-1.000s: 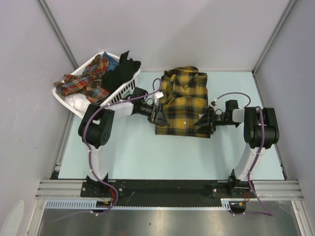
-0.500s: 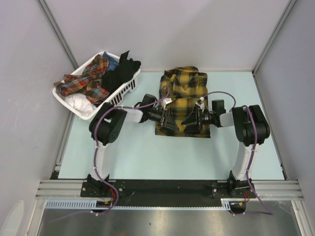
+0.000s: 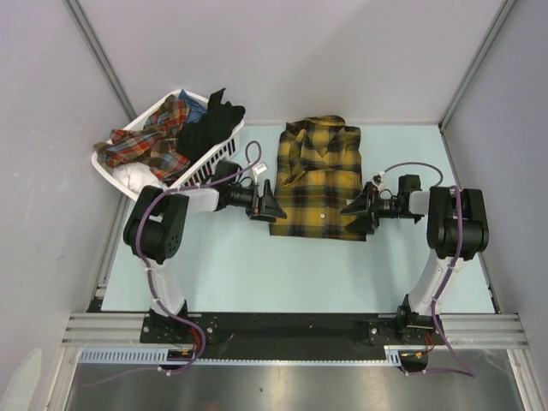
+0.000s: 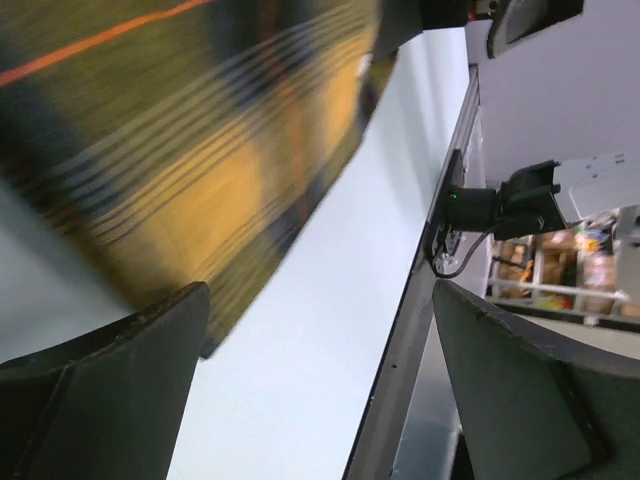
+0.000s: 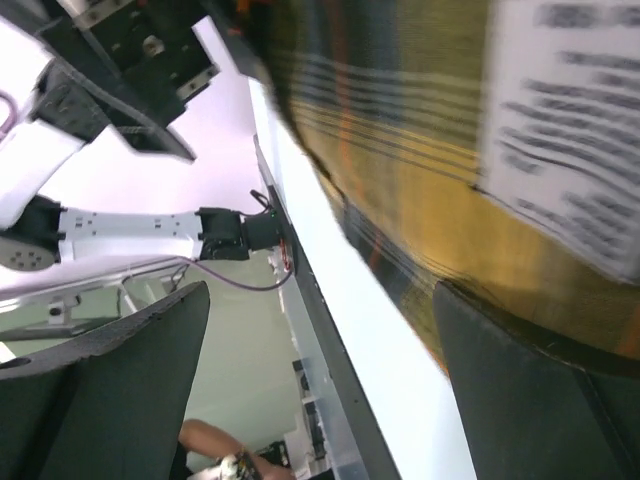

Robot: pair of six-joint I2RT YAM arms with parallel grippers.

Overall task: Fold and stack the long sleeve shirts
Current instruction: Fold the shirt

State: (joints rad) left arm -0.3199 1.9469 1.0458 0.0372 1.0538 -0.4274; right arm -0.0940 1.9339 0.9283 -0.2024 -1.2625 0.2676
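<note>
Plaid shirt (image 3: 318,175), mustard-yellow and black, lies only partly folded mid-table (image 3: 223,265), its far half rumpled, collar toward the far wall. Left end effector (image 3: 276,208) is open just beside the shirt's lower left edge, gripping nothing. Right end effector (image 3: 351,208) is open at the lower right edge, also empty. White slatted basket (image 3: 214,161) at far left holds a red plaid garment (image 3: 150,141), black garment (image 3: 210,124) and white cloth (image 3: 137,178).

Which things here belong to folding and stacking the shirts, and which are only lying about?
Belong to the job:
- yellow plaid shirt, still being folded
- red plaid shirt in the basket, probably waiting its turn

Just lying about:
- white basket
- black garment, kind unclear
- white cloth
</note>
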